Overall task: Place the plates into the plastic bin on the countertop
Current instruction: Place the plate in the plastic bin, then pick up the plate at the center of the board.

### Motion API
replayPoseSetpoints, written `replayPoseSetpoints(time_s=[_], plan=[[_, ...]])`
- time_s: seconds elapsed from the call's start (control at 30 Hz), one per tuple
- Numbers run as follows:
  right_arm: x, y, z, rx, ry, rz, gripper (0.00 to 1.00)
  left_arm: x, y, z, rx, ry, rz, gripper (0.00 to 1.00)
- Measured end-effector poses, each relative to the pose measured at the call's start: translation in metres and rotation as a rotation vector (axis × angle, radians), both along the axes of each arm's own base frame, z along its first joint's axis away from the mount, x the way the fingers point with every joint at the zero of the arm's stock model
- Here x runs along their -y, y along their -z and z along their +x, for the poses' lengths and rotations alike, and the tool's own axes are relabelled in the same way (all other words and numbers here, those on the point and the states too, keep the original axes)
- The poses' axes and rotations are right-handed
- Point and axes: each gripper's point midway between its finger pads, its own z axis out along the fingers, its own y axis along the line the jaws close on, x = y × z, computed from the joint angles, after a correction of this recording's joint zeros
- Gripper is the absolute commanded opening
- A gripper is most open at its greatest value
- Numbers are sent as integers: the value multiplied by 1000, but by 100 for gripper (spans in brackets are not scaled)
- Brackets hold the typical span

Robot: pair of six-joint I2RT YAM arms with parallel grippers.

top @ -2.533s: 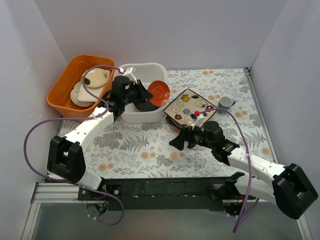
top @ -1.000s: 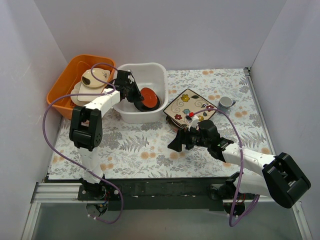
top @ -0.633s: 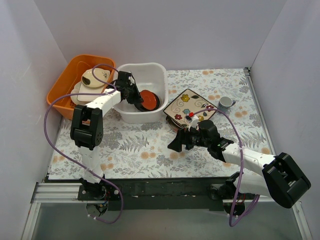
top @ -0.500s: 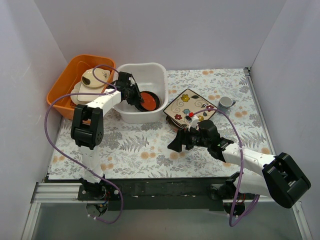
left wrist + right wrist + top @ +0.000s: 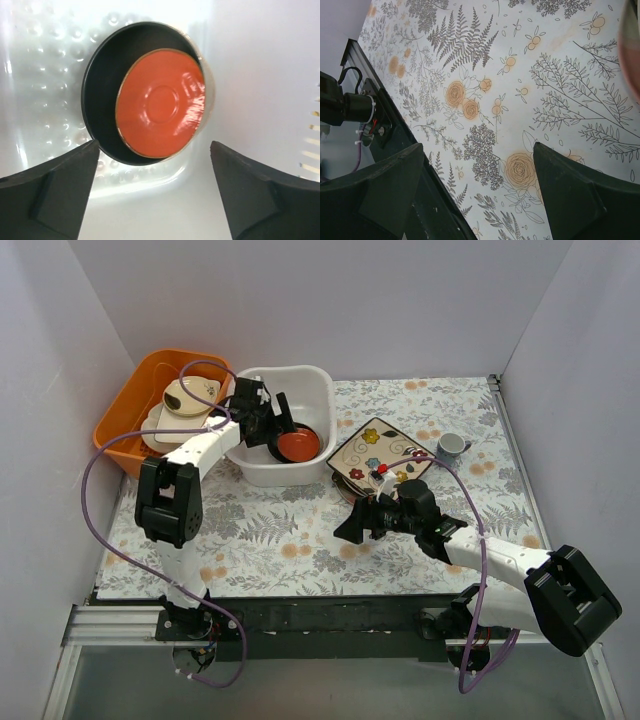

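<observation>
Red saucer (image 5: pixel 161 102) rests in dark plate (image 5: pixel 102 100) inside white plastic bin (image 5: pixel 250 75)

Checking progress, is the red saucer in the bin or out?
In. The saucer lies on the dark plate in the bin; the left gripper is open.

The top camera is sitting high up behind both arms and looking down, so it is seeing the whole countertop (image 5: pixel 300 530) from far away. The left wrist camera is looking at a slant down into the plastic bin (image 5: pixel 260 75), very close, past its left fingers (image 5: pixel 50 195). Both are seeing the red saucer (image 5: pixel 161 102) on the dark round plate (image 5: pixel 102 95). The right wrist camera is looking down, close, at the leafy countertop and the black front rail (image 5: pixel 385 125), which the top camera is seeing too.
</observation>
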Motion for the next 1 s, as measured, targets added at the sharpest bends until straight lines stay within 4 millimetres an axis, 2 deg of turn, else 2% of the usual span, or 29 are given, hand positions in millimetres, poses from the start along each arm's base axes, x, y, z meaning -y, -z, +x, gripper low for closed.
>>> replayPoseSetpoints(time_s=[0.27,0.37,0.5,0.6,0.73,0.87,1.0], plan=[[0,0,0,-4,1,2,97,8,-51,-6,124,9,-19,98],[0,0,0,-2,3,1,97,11,-64,-7,161,16,-33,98],[1,-4,4,5,19,-5,97,16,-71,-13,188,38,-52,98],[-1,-14,12,26,35,-11,97,20,-76,-25,206,69,-76,98],[1,-30,23,64,72,-11,97,32,-97,-39,258,120,-121,98],[11,-38,31,89,133,-16,98,45,-119,-53,318,175,-168,98],[25,-43,39,94,196,-24,98,55,-124,-69,344,220,-196,98]])
